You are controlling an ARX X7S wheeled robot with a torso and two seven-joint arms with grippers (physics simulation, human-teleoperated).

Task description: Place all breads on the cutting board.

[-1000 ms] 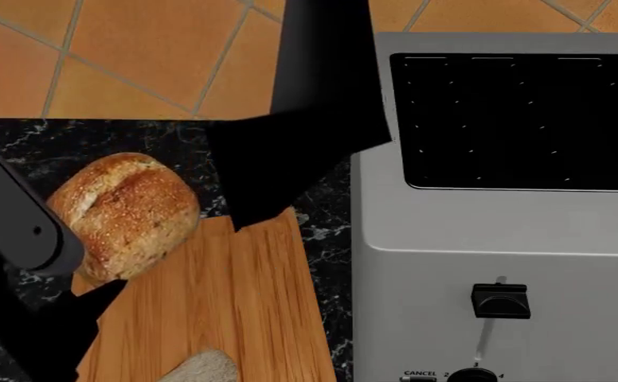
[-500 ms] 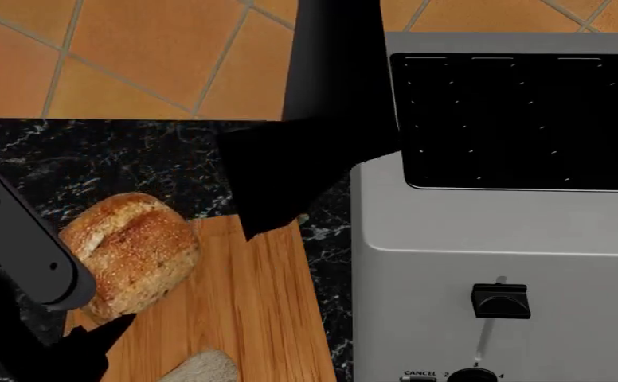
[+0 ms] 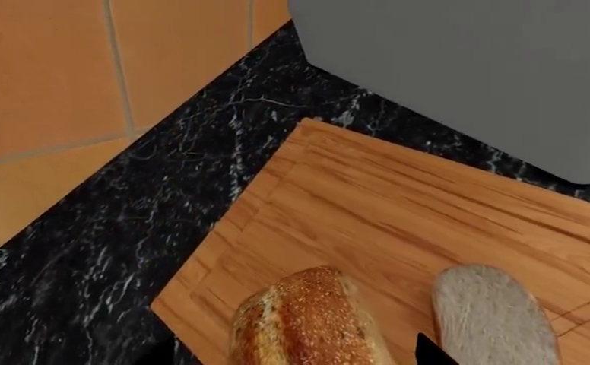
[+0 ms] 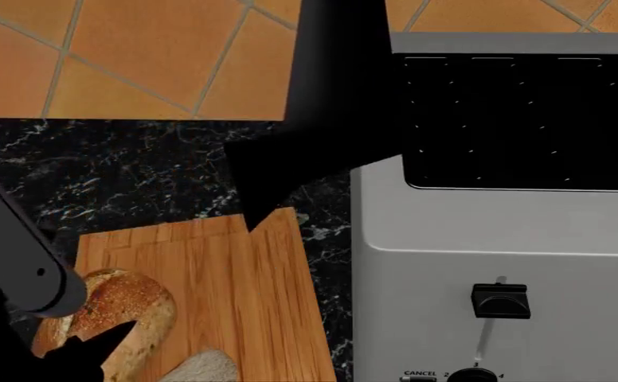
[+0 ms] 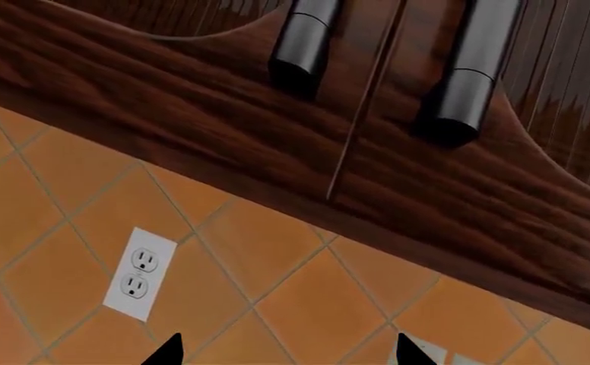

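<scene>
The large golden-brown speckled loaf (image 4: 112, 312) is over the left near part of the wooden cutting board (image 4: 235, 278). My left gripper (image 3: 295, 354) is open around it, one dark fingertip on each side of the loaf (image 3: 306, 323). I cannot tell whether the loaf touches the board (image 3: 376, 205). The small pale slice (image 4: 205, 368) lies flat on the board beside the loaf, also seen in the left wrist view as the slice (image 3: 493, 315). My right gripper (image 5: 287, 351) is open with nothing between its tips, raised and facing the tiled wall.
A big silver toaster (image 4: 479, 239) stands right of the board on the black marble counter (image 4: 128, 167). My right arm (image 4: 325, 119) hangs dark over the board's far edge. A wall outlet (image 5: 137, 274) and dark wooden cabinet (image 5: 274, 137) show in the right wrist view.
My left gripper has carried the loaf from the board's far left corner toward me, along the board's left side. The right arm has drifted slightly right.
</scene>
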